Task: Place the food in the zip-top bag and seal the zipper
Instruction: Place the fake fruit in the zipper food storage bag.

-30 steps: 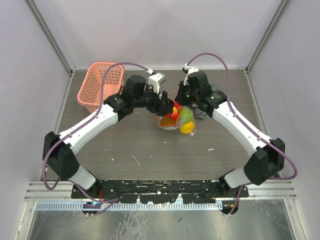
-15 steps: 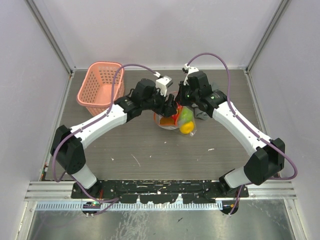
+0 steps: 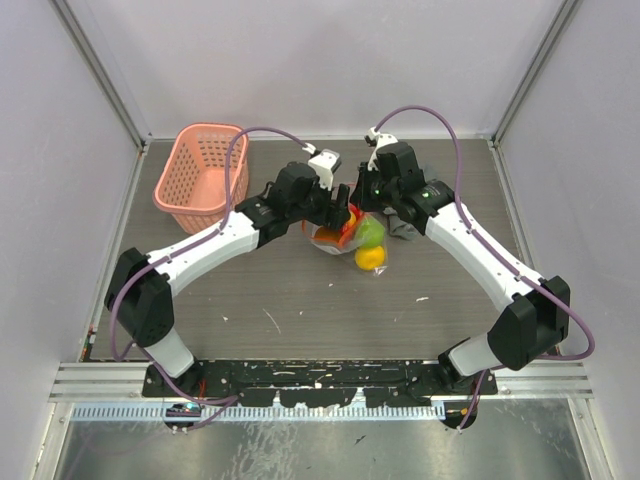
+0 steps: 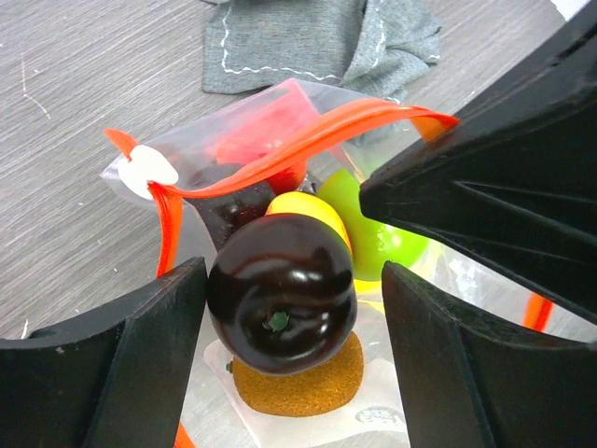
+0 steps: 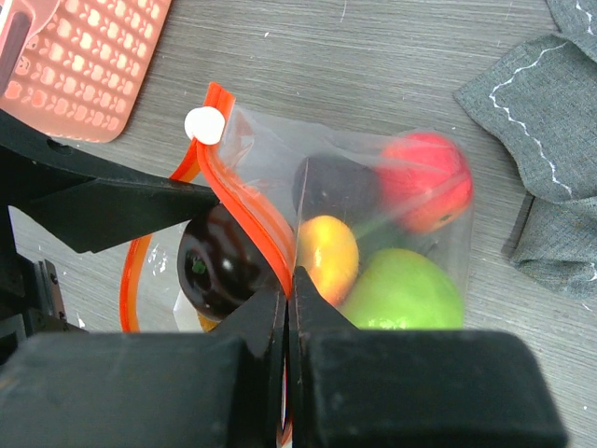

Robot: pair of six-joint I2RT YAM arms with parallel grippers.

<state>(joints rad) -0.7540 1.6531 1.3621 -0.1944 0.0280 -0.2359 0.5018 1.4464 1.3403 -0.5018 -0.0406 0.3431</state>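
Food (image 5: 424,182) lies mostly inside the zip-top bag (image 5: 252,131) on the worktop (image 3: 300,290). A dark fruit (image 4: 280,294) sits at the bag's mouth between the left end effector's (image 4: 294,280) parted jaws. The right end effector (image 5: 289,280) is clamped on the zipper (image 5: 247,210); if that grip slips, the mouth could collapse and the fruit roll out.

At least seven food pieces (image 4: 280,303) are counted: two dark (image 5: 219,261), one red (image 5: 424,182), two yellow-orange (image 5: 326,257), one green (image 5: 401,294), one brown. One zip-top bag (image 5: 261,149), one pink basket (image 5: 93,56) and one grey cloth (image 4: 280,42) are recorded.
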